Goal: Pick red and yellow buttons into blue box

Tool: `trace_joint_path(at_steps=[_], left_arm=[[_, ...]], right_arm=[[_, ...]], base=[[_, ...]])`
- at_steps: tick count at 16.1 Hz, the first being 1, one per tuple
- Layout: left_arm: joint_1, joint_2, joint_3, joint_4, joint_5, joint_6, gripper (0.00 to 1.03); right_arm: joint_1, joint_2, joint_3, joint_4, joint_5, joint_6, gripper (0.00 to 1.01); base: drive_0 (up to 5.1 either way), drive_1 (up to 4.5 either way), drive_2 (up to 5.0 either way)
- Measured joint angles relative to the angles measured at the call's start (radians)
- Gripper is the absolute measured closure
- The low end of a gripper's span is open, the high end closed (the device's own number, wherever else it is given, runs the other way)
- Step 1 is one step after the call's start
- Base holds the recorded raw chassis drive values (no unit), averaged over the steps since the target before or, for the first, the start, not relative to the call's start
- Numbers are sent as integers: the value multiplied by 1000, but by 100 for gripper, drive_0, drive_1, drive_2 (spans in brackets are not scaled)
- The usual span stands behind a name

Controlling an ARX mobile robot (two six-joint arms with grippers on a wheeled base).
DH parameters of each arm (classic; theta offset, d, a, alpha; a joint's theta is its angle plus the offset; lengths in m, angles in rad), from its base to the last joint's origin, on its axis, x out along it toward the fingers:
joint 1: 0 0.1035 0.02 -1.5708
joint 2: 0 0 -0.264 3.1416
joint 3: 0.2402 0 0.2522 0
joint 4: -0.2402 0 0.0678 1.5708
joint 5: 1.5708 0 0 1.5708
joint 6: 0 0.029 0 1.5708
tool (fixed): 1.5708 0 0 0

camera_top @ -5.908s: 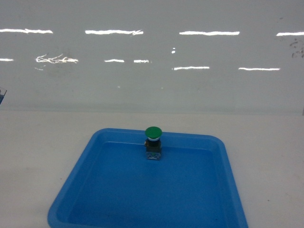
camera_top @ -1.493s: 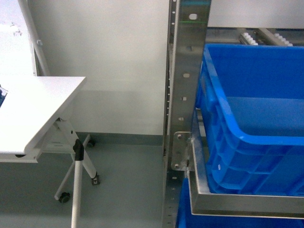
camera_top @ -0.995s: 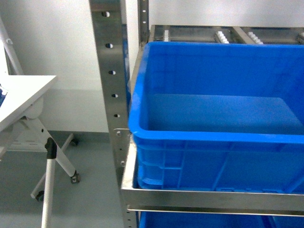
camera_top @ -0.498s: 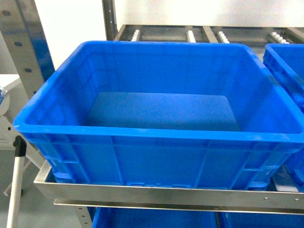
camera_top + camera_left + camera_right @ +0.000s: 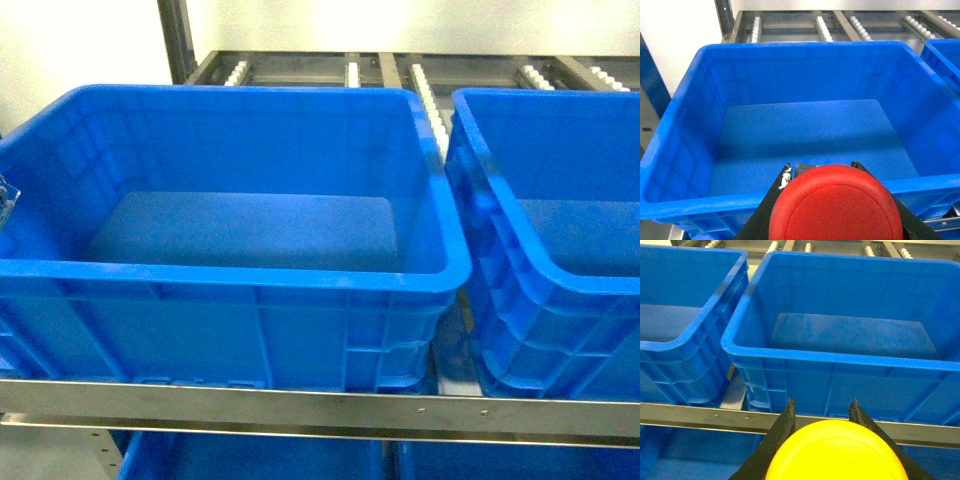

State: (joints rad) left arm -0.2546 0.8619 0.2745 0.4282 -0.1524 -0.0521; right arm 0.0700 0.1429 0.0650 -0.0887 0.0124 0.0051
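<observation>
At the bottom centre of my left wrist view I see the round red cap of the mushroom-head push button (image 5: 836, 205), filling the lower frame, with the left gripper's (image 5: 832, 172) black fingers (image 5: 771, 197) pressed against it on both sides, so that hand is clamped on the red button. The cap sits just in front of and over the near rim of the large deep blue plastic crate with sloping walls and thick rolled rim (image 5: 677, 100), whose flat floor fills the middle of that frame. In my right wrist view the round yellow cap of the second push button (image 5: 836, 452) occupies the bottom centre, with the right gripper's (image 5: 822, 415) dark fingers (image 5: 780, 432) tight against its sides, clamped on the yellow button; it hangs in front of a horizontal bare-metal shelf rail (image 5: 690, 415) that crosses the lower frame. Above that rail stand two blue crates side by side, and I cannot tell from that view alone which is which. In the head view the big crate (image 5: 250, 275) takes the left and centre, a second similar blue crate (image 5: 530, 230) stands just beside it at the right, and grey roller tracks (image 5: 430, 95) run across the top behind them.
</observation>
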Motion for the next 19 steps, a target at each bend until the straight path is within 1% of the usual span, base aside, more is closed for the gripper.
trace_joint_path(at_steps=[15,19], left_arm=[[0,0,0,-1,0,0,74],[-5,-1,0,1,8,0,74]], right_arm=[[0,0,0,-1,0,0,73],[0,-1,-2,3,7,0,73]], base=[[504,-242,-242],[0,0,0]])
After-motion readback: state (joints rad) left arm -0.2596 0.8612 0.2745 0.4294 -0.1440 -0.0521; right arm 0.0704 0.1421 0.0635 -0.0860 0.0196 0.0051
